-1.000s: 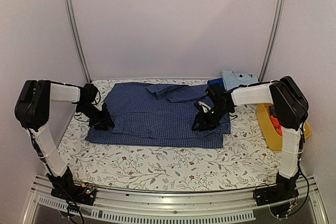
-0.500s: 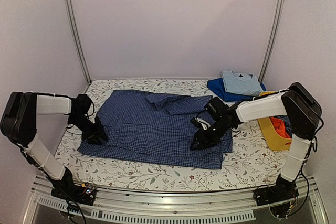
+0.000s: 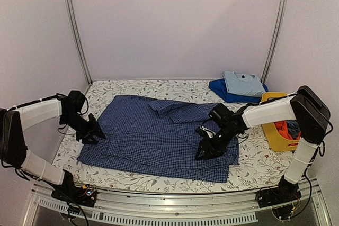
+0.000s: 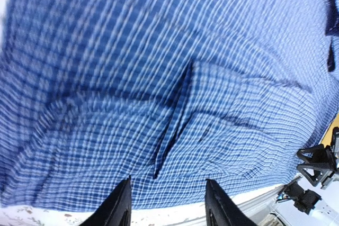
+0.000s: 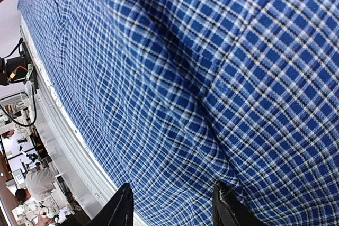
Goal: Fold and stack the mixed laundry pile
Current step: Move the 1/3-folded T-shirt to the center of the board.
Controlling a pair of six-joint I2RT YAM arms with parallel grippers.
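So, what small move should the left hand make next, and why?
Probably lower the left hand and close it on the left edge of the blue check shirt. Its fingers stand apart at that edge with nothing pinched, and the shirt lies spread flat, not yet folded.

My right hand (image 5: 174,207) has its fingers spread apart; the blue checked shirt (image 5: 222,67) fills nearly everything beyond.
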